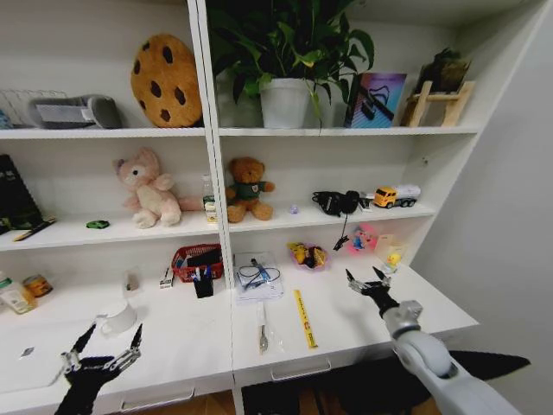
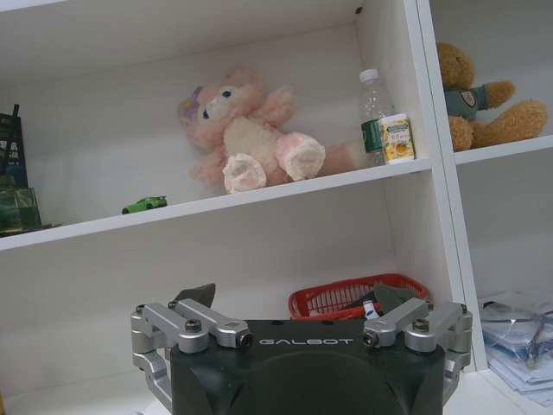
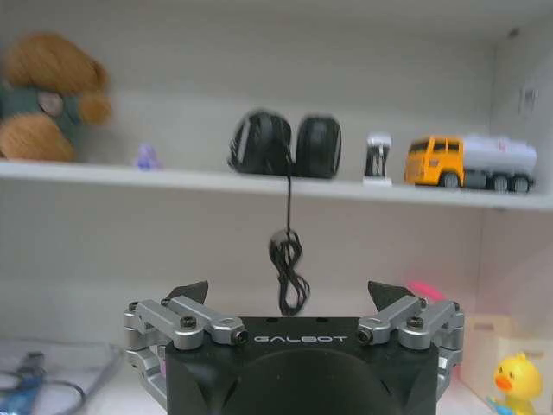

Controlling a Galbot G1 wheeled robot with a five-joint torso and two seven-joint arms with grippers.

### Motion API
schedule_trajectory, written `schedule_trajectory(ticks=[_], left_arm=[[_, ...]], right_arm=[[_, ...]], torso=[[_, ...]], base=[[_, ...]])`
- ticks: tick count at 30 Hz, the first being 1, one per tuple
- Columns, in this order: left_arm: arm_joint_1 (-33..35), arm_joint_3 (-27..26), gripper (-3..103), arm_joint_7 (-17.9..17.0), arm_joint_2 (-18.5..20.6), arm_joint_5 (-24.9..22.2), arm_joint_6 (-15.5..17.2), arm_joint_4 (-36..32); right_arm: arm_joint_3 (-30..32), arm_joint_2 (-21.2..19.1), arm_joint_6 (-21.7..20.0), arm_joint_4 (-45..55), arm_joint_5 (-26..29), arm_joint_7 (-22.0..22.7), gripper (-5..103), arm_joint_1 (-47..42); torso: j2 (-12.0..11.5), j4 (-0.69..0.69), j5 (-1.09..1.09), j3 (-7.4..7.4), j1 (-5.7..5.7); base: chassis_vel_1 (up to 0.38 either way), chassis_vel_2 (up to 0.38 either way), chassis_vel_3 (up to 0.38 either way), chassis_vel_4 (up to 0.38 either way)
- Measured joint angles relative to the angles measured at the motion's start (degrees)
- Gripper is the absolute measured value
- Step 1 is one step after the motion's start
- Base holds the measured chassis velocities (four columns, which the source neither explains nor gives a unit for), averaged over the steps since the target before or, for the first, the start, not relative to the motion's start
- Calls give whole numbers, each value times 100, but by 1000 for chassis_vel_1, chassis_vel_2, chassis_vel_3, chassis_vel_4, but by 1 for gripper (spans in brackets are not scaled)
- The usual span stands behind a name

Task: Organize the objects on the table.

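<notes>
L hand hovers over the desk's front-left corner, fingers apart, holding nothing; R hand over the front-right part, also spread & empty. Pens stand in a small black cup near the back edge, by the red basket. Green toy car sits on the shelf above, bottle one shelf-end over. Car's prob light, hard, rolls easily: pinch across the body sides, not the wheels.
</notes>
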Motion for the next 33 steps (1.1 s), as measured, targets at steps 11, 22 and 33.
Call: schedule_trajectory(ticks=[11, 22, 33], left_arm=[[0, 0, 100, 0, 0, 0, 0, 0], [0, 0, 100, 0, 0, 0, 0, 0], [0, 0, 100, 0, 0, 0, 0, 0]], right_arm=[[569, 1531, 701, 1386, -1242, -243, 100, -2255], [312, 1672, 784, 1286, -1418, -299, 100, -2085], [297, 1653, 779, 1254, -1391, -303, 100, -2046]], torso=[[0, -2, 1, 0, -1], [-1, 0, 1, 1, 2], [-1, 0, 2, 1, 2]], base=[[0, 0, 0, 0], [0, 0, 0, 0], [0, 0, 0, 0]])
